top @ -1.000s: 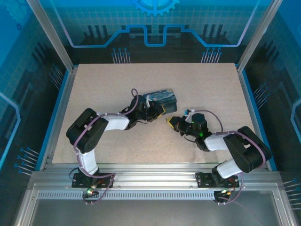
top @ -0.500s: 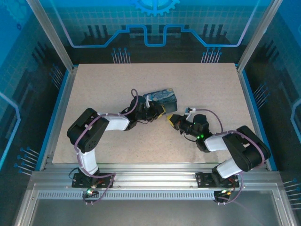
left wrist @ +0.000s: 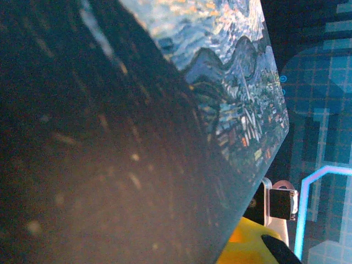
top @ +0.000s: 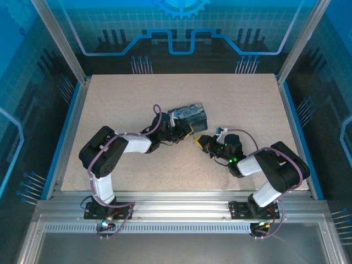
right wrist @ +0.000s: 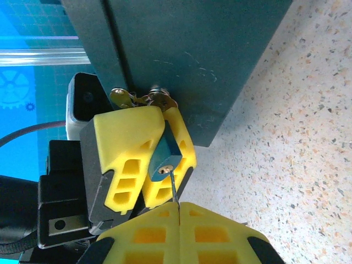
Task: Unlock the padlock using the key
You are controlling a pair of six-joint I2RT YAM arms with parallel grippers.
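Though nearer than before, right tool (right wrist: 180, 209) tight on key (right wrist: 174, 188), left tool (right wrist: 157, 165) tight on padlock (right wrist: 163, 157).

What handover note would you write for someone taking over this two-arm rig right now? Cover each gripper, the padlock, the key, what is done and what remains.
The left gripper is shut on the small dark metal padlock, held just below the latch on the black side of the swirl-painted rectangular tin.
The right gripper is shut on the thin metal key, blade pointing at the padlock's keyhole end.
Done: both things gripped, key tip brought to the keyhole.
Left: seat the key (whether it has entered cannot be told), turn it, free the shackle.
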